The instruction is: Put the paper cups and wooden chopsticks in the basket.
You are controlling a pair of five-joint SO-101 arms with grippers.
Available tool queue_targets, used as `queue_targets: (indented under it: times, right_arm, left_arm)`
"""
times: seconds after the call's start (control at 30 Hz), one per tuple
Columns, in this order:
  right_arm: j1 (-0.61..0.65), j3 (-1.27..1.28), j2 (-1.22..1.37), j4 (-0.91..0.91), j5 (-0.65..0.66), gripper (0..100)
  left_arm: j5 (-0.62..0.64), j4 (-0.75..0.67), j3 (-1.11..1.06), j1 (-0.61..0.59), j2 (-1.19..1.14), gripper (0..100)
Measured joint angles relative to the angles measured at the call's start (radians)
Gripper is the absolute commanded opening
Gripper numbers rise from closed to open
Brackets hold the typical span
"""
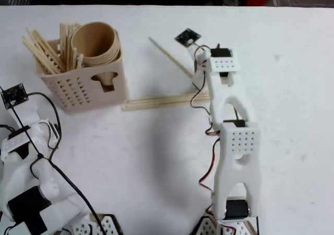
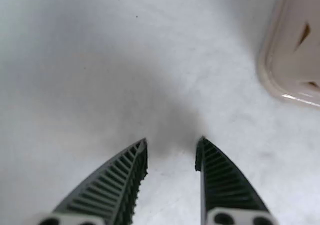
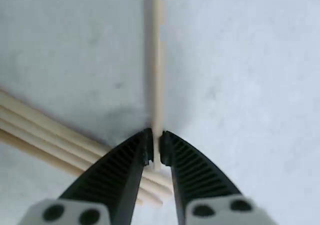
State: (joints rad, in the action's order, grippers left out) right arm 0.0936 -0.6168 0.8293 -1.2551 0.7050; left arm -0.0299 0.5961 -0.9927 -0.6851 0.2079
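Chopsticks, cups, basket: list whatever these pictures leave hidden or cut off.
- High view: the right arm covers one end of the loose chopstick and one end of the chopstick bundle.
- High view: paper cups are nested in the basket; their count is unclear.
- Left wrist view: the frame edge cuts the basket to a corner.

The right gripper (image 1: 197,77) hangs over the table, with a single chopstick (image 1: 169,56) slanting away from its jaws. A bundle of chopsticks (image 1: 162,101) lies just beside them, reaching toward the basket (image 1: 83,86), which holds paper cups (image 1: 96,43).
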Motion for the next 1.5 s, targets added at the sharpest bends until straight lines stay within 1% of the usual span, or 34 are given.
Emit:
queue_targets:
  times: [0.13, 0.27, 0.37, 0.47, 0.6, 0.7, 0.87, 0.97, 1.03, 1.1, 1.2, 1.27, 1.37, 1.43, 1.5]
  right_arm:
    - [-0.034, -0.144, 0.0, -0.176, -0.032, 1.6]
    - [-0.032, -0.281, -0.02, -0.4, -0.038, 1.6]
    - [-0.048, -0.287, -0.104, -0.456, -0.071, 1.5]
    - [-0.075, -0.18, -0.229, -0.463, -0.077, 1.6]
    - [-0.074, 0.127, -0.462, -0.46, -0.014, 1.7]
    - [-0.072, 0.425, -0.683, -0.37, 0.052, 1.7]
    - [-0.074, 1.016, -1.054, -0.025, 0.166, 1.7]
    - [-0.072, 1.336, -1.181, 0.144, 0.27, 1.8]
    - [-0.069, 1.481, -1.201, 0.218, 0.313, 1.9]
    - [-0.069, 1.545, -1.201, 0.259, 0.328, 5.1]
    - [-0.066, 1.564, -1.194, 0.276, 0.334, 15.6]
    - [-0.048, 1.568, -1.191, 0.279, 0.334, 20.8]
    - [-0.012, 1.568, -1.191, 0.265, 0.334, 21.2]
    - [0.025, 1.547, -1.191, 0.216, 0.33, 21.3]
    - [0.068, 1.507, -1.191, 0.17, 0.287, 21.3]
  left_arm:
    - [0.0, 0.0, 0.0, 0.0, 0.0, 17]
    - [0.0, 0.0, 0.0, 0.0, 0.0, 17]
    - [0.0, 0.0, 0.0, 0.0, 0.0, 17]
    - [0.0, 0.0, 0.0, 0.0, 0.0, 17]
    - [0.0, 0.0, 0.0, 0.0, 0.0, 17]
    - [0.0, 0.0, 0.0, 0.0, 0.0, 17]
    - [0.0, 0.0, 0.0, 0.0, 0.0, 17]
    - [0.0, 0.0, 0.0, 0.0, 0.0, 17]
    - [0.0, 0.0, 0.0, 0.0, 0.0, 17]
    - [0.0, 0.0, 0.0, 0.0, 0.0, 17]
    - [0.0, 0.0, 0.0, 0.0, 0.0, 17]
    - [0.0, 0.0, 0.0, 0.0, 0.0, 17]
    - [0.0, 0.0, 0.0, 0.0, 0.0, 17]
    - [0.0, 0.0, 0.0, 0.0, 0.0, 17]
    - [0.0, 0.0, 0.0, 0.0, 0.0, 17]
